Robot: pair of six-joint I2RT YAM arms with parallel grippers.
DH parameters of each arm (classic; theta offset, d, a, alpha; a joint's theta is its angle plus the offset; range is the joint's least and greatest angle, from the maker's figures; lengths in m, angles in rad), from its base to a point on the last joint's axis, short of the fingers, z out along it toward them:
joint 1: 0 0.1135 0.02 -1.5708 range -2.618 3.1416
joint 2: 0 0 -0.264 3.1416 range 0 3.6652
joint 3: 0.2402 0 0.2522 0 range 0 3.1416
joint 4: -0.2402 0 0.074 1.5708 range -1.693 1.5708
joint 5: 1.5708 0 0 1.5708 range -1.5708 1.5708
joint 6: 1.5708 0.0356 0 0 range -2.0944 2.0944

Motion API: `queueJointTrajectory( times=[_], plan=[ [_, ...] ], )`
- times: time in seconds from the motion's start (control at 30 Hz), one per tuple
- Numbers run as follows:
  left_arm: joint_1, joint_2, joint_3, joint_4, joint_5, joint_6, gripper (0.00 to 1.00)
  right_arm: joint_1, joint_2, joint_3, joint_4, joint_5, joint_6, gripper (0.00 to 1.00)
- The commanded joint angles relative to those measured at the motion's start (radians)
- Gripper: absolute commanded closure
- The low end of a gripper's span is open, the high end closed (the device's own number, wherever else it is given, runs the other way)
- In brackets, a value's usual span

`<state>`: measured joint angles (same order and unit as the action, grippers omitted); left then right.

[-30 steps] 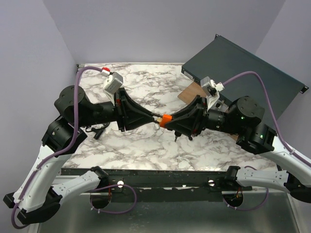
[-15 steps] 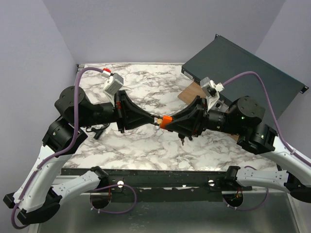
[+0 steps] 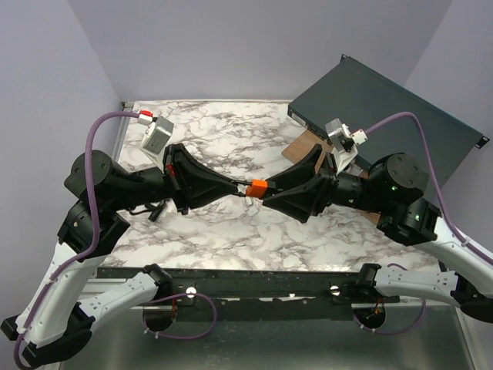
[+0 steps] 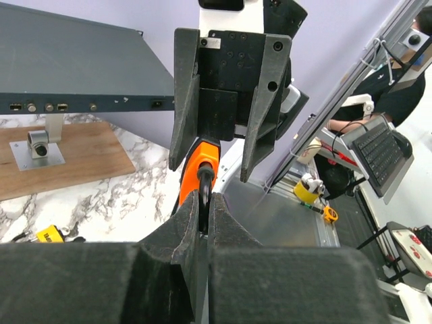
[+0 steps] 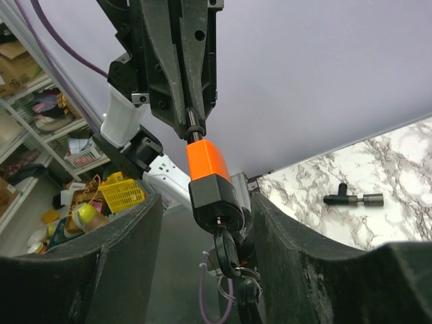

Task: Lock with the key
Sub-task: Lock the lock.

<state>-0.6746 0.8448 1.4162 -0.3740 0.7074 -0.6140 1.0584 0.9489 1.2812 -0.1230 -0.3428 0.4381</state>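
Two grippers sit nose to nose above the marble table [image 3: 231,131], so take it from the right wrist view. Nearest you, at the bottom of the frame, the right gripper [image 5: 206,206] has its fingers standing apart, gripping nothing. Between them, low centre, hangs the key [image 5: 227,253], seated in the black end of the padlock [image 5: 208,169] with its ring dangling below. Past that, the orange body climbs toward upper centre, its long axis running straight from your right hand to your left. Farthest off, the left gripper [image 5: 192,125] is pressed together on the shackle, holding the padlock in the air. So the key end faces the right arm, and that arm is the nearer one. I'd judge the coming move is its fingers closing on the key head for the turn. Both arms reach in nearly level, wrists aimed at each other at mid-frame in the top view. Watch the loose ring: it could foul the pinch.
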Motion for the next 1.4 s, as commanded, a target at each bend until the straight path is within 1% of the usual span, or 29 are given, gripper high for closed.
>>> queueJointTrajectory(
  times=[0.0, 0.1, 0.2, 0.33, 0.37, 0.5, 0.57, 0.67, 0.93, 1.07, 1.37],
  plan=[
    [0.001, -0.006, 0.014, 0.095, -0.034, -0.048, 1.00, 0.002, -0.012, -0.014, 0.054, -0.036, 0.011, 0.42],
    [0.000, -0.006, 0.011, 0.100, -0.040, -0.058, 1.00, 0.003, -0.010, -0.013, 0.063, -0.035, 0.014, 0.44],
    [0.001, -0.009, -0.007, 0.121, -0.050, -0.075, 1.00, 0.002, -0.001, -0.007, 0.059, -0.040, 0.018, 0.50],
    [0.001, -0.002, -0.020, 0.150, -0.042, -0.091, 1.00, 0.002, -0.003, -0.017, 0.067, -0.034, 0.031, 0.66],
    [0.001, 0.004, -0.017, 0.150, -0.038, -0.094, 1.00, 0.003, -0.011, -0.025, 0.071, -0.029, 0.035, 0.69],
    [0.000, 0.015, -0.013, 0.139, -0.022, -0.088, 1.00, 0.002, -0.026, -0.036, 0.080, -0.016, 0.040, 0.87],
    [0.001, 0.019, -0.018, 0.138, -0.008, -0.084, 1.00, 0.001, -0.022, -0.030, 0.076, -0.017, 0.040, 0.93],
    [0.001, 0.022, -0.034, 0.148, 0.004, -0.084, 1.00, 0.002, -0.013, -0.024, 0.075, -0.029, 0.043, 0.99],
    [-0.002, 0.013, -0.085, 0.164, 0.014, -0.095, 1.00, 0.002, 0.003, -0.012, 0.058, -0.018, 0.030, 0.99],
    [-0.007, 0.012, -0.107, 0.180, 0.018, -0.104, 1.00, 0.002, 0.009, -0.012, 0.076, -0.031, 0.041, 0.99],
    [-0.043, 0.019, -0.133, 0.202, 0.020, -0.098, 1.00, 0.002, 0.026, -0.002, 0.085, -0.039, 0.063, 0.99]
  ],
)
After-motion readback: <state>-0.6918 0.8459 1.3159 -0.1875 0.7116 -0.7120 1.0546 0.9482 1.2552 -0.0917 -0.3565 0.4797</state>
